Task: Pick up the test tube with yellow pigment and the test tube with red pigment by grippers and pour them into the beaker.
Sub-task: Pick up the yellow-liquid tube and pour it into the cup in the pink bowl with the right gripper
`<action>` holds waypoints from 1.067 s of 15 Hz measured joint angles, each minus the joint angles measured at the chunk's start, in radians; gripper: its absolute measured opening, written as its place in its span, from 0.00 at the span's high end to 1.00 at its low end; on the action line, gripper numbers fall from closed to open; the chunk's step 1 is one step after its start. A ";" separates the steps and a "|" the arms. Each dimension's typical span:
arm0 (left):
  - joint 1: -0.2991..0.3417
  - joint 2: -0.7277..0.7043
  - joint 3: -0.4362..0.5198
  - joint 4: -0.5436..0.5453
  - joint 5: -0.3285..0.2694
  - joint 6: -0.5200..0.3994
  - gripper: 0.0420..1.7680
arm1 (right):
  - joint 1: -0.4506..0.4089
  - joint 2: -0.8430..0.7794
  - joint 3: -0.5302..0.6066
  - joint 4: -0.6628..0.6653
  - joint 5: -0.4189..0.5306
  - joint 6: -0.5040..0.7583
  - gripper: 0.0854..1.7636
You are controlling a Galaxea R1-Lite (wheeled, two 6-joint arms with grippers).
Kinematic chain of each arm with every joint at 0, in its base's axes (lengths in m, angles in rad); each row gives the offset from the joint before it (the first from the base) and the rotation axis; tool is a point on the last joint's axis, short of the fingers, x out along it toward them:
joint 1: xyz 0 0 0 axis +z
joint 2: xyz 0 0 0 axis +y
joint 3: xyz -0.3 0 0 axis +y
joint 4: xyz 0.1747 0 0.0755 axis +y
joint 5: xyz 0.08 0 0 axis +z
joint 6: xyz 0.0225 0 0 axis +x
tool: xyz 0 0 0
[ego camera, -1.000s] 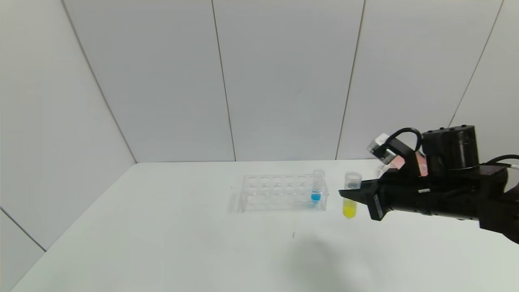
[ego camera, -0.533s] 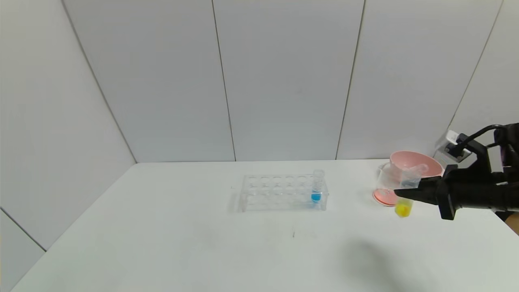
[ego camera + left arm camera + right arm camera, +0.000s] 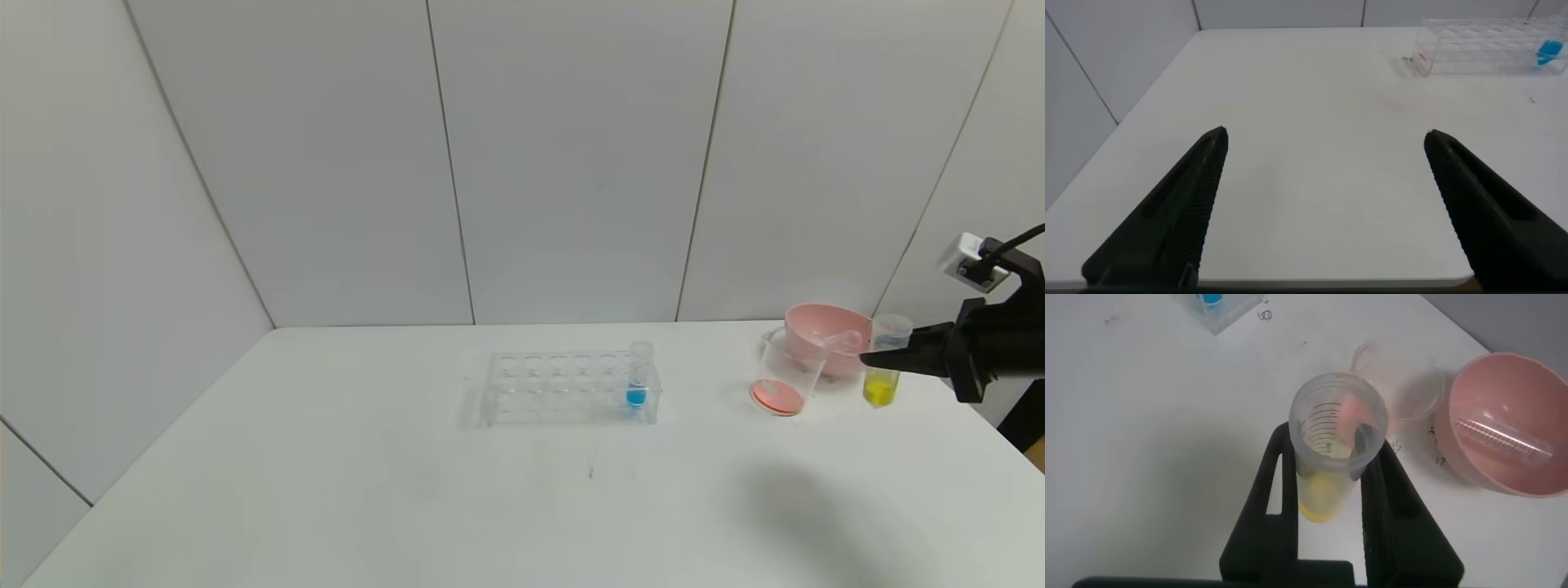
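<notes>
Short clear tube with yellow liquid at base (image 3: 882,366), upright, clamped between fingers of black right gripper (image 3: 878,360), held off white table (image 3: 408,490), just right of small clear beaker with reddish bottom (image 3: 782,377). Pink bowl (image 3: 824,335) just behind beaker, empty clear tube lying inside (likely red one, already poured). Clear rack with blue-liquid tube (image 3: 637,377) well left of beaker. Left gripper (image 3: 1323,204) spread wide, idle, far left of beaker. Judgement: bring tube mouth over beaker rim, then tilt slowly, keeping grip firm.
</notes>
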 joint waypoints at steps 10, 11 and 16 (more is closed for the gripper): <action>0.000 0.000 0.000 0.000 0.000 0.000 0.03 | -0.054 0.239 -0.512 0.488 -0.299 -0.291 0.75; 0.000 0.000 0.000 0.000 0.000 0.000 0.03 | -0.046 0.256 -0.553 0.504 -0.322 -0.302 0.75; 0.000 0.000 0.000 0.000 0.000 0.000 0.03 | 0.010 0.341 -0.709 0.521 -0.396 -0.311 0.75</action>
